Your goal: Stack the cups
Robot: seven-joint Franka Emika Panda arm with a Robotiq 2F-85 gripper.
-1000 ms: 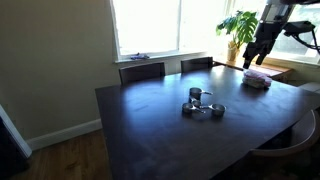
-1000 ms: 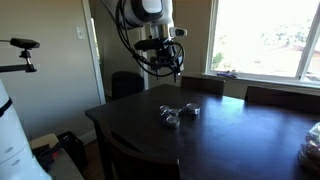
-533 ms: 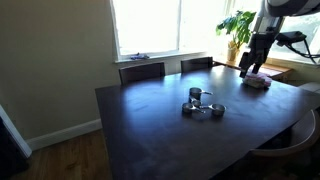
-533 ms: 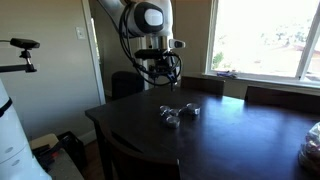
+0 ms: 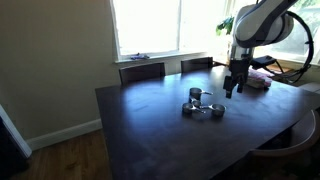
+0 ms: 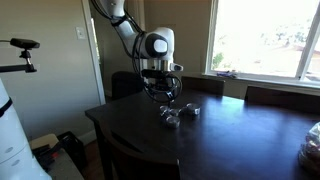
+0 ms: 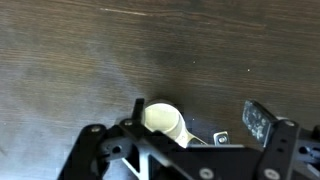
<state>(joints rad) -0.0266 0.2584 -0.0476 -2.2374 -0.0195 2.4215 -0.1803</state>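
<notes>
Four small shiny metal measuring cups sit in a cluster near the middle of the dark table in both exterior views (image 5: 203, 105) (image 6: 180, 114). My gripper (image 5: 232, 88) (image 6: 160, 93) hangs low over the table just beside the cluster, without touching it. In the wrist view my gripper (image 7: 197, 116) is open and empty. One cup (image 7: 163, 119) lies below it close to one finger, with its handle running under the gripper body. The end of another handle (image 7: 222, 137) shows between the fingers.
A pinkish flat object (image 5: 258, 81) lies at the table's far side, behind my arm. Two chairs (image 5: 142, 71) (image 5: 197, 64) stand at the window side. A plant (image 5: 238, 27) is by the window. The dark table (image 5: 150, 130) has open surface around the cups.
My arm has come down almost straight from higher above the table and now hangs low beside the cups. The cups have not moved.
</notes>
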